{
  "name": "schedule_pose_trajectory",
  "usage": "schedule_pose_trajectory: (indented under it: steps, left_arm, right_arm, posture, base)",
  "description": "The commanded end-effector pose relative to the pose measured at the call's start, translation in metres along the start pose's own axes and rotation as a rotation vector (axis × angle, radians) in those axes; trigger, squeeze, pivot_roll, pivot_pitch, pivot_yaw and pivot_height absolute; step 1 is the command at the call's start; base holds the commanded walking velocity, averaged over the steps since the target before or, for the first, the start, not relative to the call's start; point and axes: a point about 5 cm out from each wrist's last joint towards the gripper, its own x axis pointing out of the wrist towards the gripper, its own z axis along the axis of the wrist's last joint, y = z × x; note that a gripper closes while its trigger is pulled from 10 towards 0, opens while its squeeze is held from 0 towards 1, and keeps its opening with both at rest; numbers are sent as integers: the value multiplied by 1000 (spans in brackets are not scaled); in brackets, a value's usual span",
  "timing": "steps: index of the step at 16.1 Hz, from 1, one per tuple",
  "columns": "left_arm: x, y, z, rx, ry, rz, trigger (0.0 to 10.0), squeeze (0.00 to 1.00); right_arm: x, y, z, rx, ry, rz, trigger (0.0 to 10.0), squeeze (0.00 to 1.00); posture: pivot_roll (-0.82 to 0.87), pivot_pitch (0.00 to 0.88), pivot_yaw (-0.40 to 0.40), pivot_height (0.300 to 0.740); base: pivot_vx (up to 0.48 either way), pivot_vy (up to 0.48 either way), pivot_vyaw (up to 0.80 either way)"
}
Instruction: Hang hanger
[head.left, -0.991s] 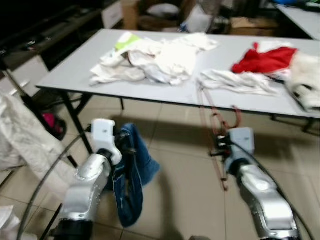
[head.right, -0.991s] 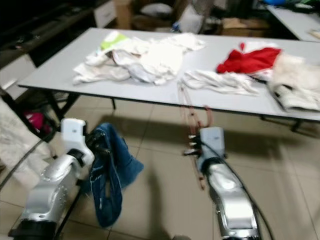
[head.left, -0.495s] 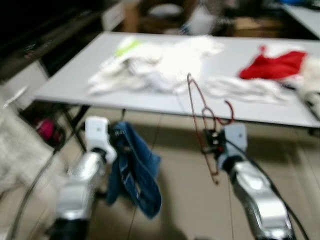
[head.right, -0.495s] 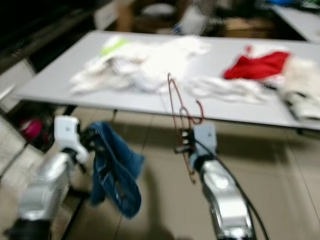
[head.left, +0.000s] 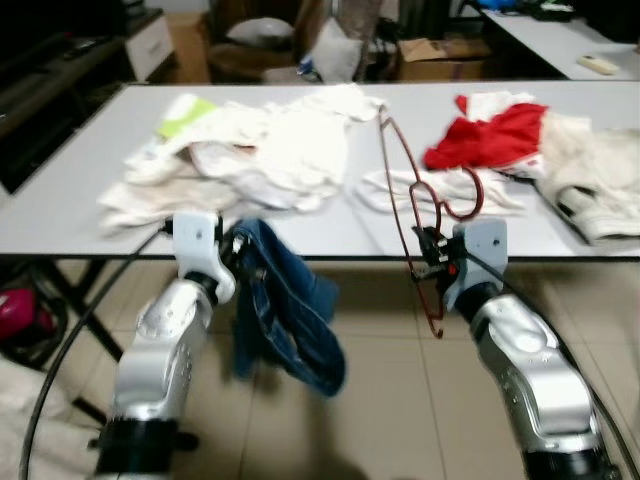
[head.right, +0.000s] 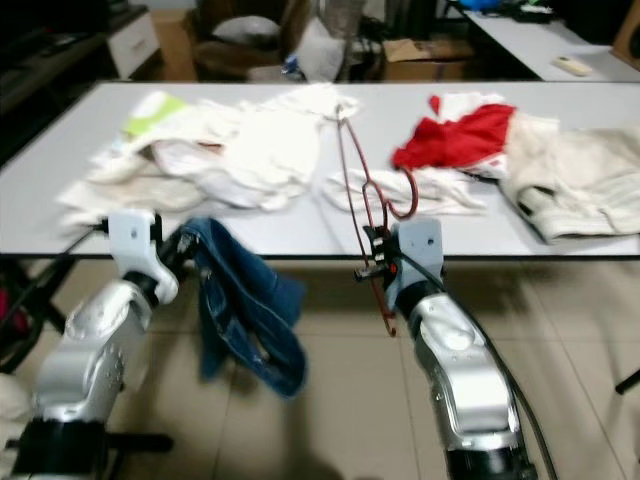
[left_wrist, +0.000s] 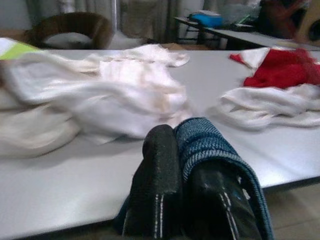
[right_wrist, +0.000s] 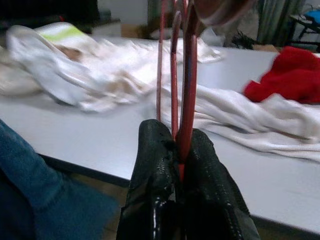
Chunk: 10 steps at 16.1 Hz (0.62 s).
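- Right gripper is clamped tight on a red hanger, fingers pinching the wire on both sides, no gap.
- Hanger stands roughly upright, held in front of the near edge of the tabletop; its hook curls up just above the gripper, its long wire frame rises over the tabletop edge and its lower end dips below the gripper toward the floor.
- Hanger is in the air, touching only the gripper.
- Left gripper is closed on blue jeans; in the left wrist view the denim sits pressed between the black fingers.
- Jeans hang down from the left gripper in front of the tabletop edge, over the tiled floor, not touching it as far as I can tell.
- Jeans and hanger are apart, side by side.
- On the tabletop: a heap of white clothes on the left, with a light green piece at its far corner.
- A white garment lies behind the hanger.
- A red garment lies beyond it to the right.
- A cream garment lies at the right edge.
- Boxes and clutter behind the tabletop, blurred.
- Pink thing on the floor at left, under the tabletop; can't tell what.
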Motion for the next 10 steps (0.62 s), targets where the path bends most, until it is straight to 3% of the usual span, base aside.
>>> schedule_pose_trajectory:
  steps: [1, 6, 9, 10]
  left_arm:
    - [3, 1, 22, 27, -65, -15, 10000, 0]
    - [17, 10, 50, 70, -112, -18, 10000, 0]
    - [46, 33, 96, 154, -152, 4, 10000, 0]
    - [49, 36, 101, 169, -153, 10, 10000, 0]
  right_arm:
    - [3, 0, 17, -24, -47, 45, 10000, 0]
    - [-7, -11, 36, -138, -40, 214, 10000, 0]
    - [-38, -23, 69, -239, -59, 525, 10000, 0]
    - [-42, -25, 71, -250, -49, 558, 10000, 0]
  posture:
    - [-85, 0, 53, 740]
    - [-85, 0, 54, 740]
    - [-72, 0, 47, 740]
    - [-72, 0, 47, 740]
  base:
    - [368, 0, 0]
    - [353, 0, 0]
    - [344, 0, 0]
    - [341, 0, 0]
